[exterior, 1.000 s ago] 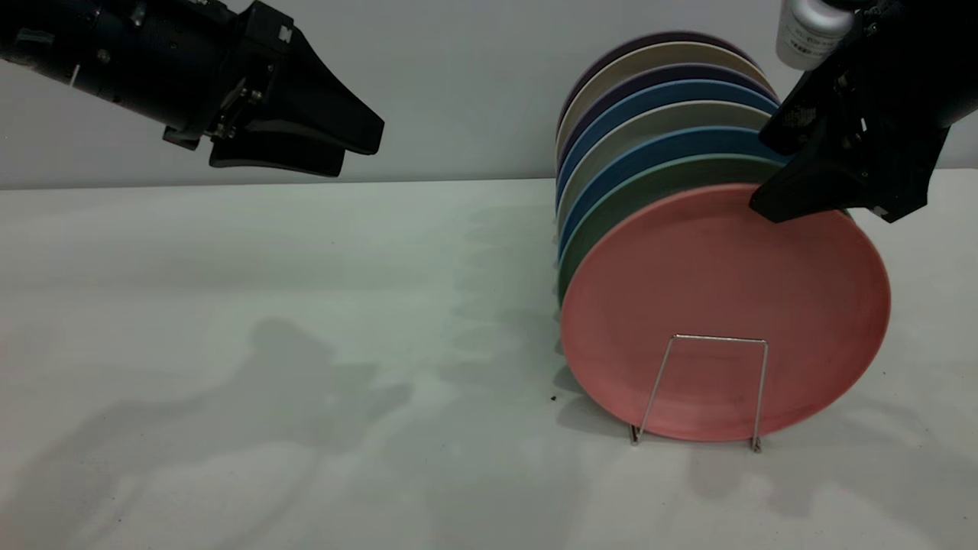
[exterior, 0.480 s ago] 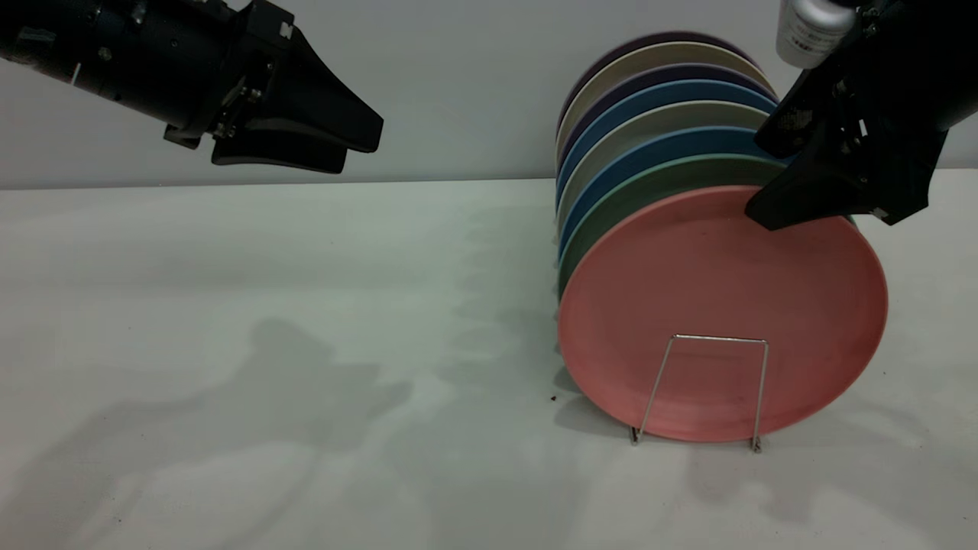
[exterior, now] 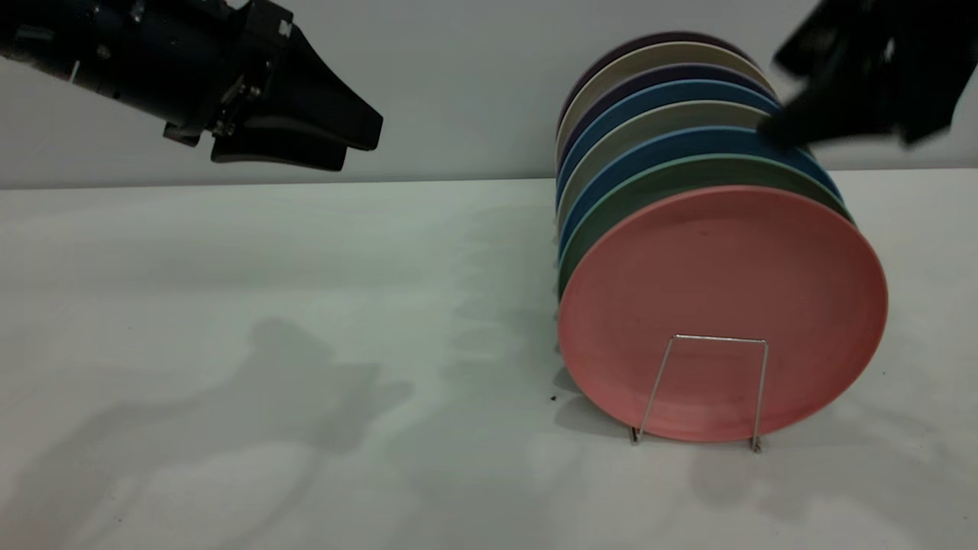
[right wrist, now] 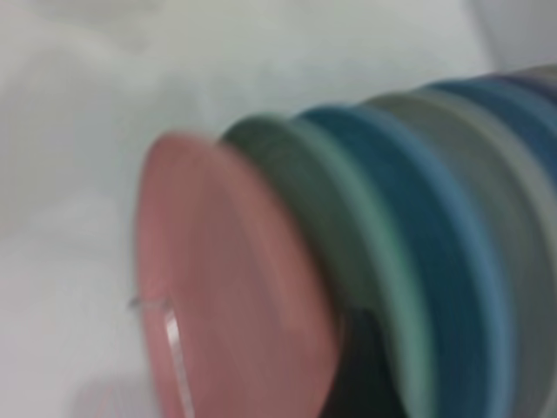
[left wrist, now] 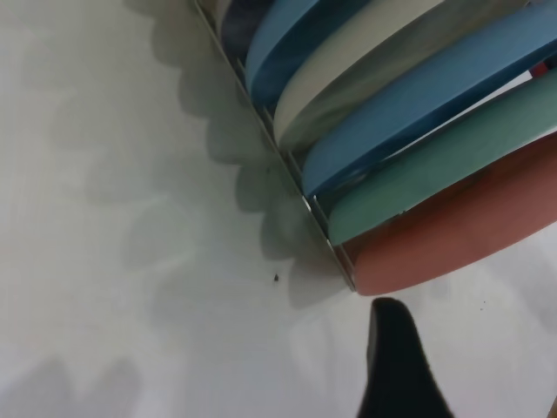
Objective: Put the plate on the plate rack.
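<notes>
The salmon-pink plate (exterior: pixel 722 305) stands upright at the front of the row, behind the front squared loop of the wire plate rack (exterior: pixel 707 386). No gripper touches it. My right gripper (exterior: pixel 773 93) is blurred, open and empty, above the plates' upper right edges. In the right wrist view the plate (right wrist: pixel 218 261) and the rack loop (right wrist: pixel 170 335) show, with a dark finger (right wrist: pixel 352 370) between the pink and green plates. My left gripper (exterior: pixel 359 145) hangs open and empty at the upper left. The left wrist view shows the plate (left wrist: pixel 452 239) and one finger (left wrist: pixel 396 366).
A mint-green plate (exterior: pixel 665 179), blue plates (exterior: pixel 672 145) and several more stand upright in the rack behind the pink one. The white table (exterior: pixel 267 344) stretches to the left, with a wall behind it.
My right gripper has let go of the pink plate's upper edge and moved up and away. The plate stays standing in the rack. The left arm has not moved.
</notes>
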You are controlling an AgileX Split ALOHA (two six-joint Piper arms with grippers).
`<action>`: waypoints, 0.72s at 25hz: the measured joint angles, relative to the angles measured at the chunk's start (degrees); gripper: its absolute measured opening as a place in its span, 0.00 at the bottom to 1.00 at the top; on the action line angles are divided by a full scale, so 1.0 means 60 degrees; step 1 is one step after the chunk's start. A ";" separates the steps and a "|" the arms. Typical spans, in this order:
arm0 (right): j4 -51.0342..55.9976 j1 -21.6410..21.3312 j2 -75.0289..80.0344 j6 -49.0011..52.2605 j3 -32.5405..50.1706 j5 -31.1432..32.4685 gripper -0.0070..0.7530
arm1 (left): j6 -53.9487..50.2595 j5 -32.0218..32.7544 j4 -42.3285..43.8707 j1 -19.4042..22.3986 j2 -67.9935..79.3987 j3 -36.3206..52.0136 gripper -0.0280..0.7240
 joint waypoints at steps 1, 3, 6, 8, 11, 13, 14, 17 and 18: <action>-0.0021 0.0000 -0.0322 0.0374 0.0000 -0.0108 0.77 | 0.0043 0.0000 0.0009 0.0000 -0.0159 0.0009 0.66; -0.0085 0.0000 -0.0936 0.1067 0.0000 -0.0227 0.77 | 0.0102 0.0006 0.0021 0.0079 -0.0622 0.0030 0.66; -0.0276 0.0000 -0.1952 0.2729 0.0000 -0.0221 0.74 | 0.0131 0.0070 0.0072 0.0447 -0.1696 0.0052 0.66; -0.0729 0.0000 -0.2710 0.4393 0.0000 -0.0032 0.71 | -0.0045 0.0158 0.0275 0.0784 -0.2467 0.0062 0.66; -0.2482 0.0000 -0.3750 0.6958 0.0000 0.0914 0.69 | -0.0567 0.0489 0.1082 0.1275 -0.3800 0.0069 0.66; -0.3873 0.0000 -0.4326 0.8631 0.0000 0.1975 0.68 | -0.1099 0.0664 0.1765 0.1532 -0.4844 0.0080 0.66; -0.4538 0.0000 -0.4607 0.9569 0.0000 0.2528 0.68 | -0.1435 0.0726 0.2050 0.1629 -0.5296 0.0080 0.66; -0.6212 0.0000 -0.5394 1.2106 0.0000 0.3946 0.68 | -0.2497 0.1018 0.3219 0.1717 -0.6888 0.0080 0.66; -0.6677 0.0000 -0.5675 1.2769 0.0000 0.4311 0.68 | -0.2892 0.1158 0.3569 0.1717 -0.7469 0.0101 0.66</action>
